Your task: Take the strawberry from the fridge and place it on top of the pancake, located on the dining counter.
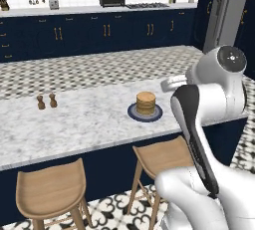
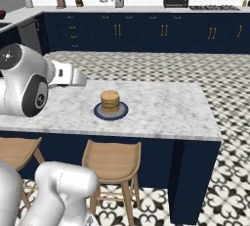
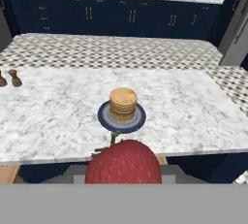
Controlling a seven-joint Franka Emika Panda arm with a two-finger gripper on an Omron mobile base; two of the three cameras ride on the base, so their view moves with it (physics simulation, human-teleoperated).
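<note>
Marble dining counter (image 1: 74, 119) carries the pancake (image 3: 123, 104) in a navy-cabinet kitchen; gripper (image 3: 124, 179) pinches the strawberry (image 3: 123, 164).

Left base view: set behind the arm on its left, high, looking forward and down over the dining counter (image 1: 74, 119); the pancake (image 1: 146, 102) lies ahead of the hand (image 1: 174, 82), near mid-frame.
Right base view: set behind the arm on its right, same height, facing the same counter; the pancake sits ahead and right of the hand.
Hand view: rides on the hand, close, looking along it past the strawberry (image 3: 123, 162) toward the pancake.
Shared ground: the marble top, pancake plate (image 2: 111, 111) and far navy cabinets (image 2: 146, 32).
Stools (image 1: 50, 189): nearest both base cameras.
</note>
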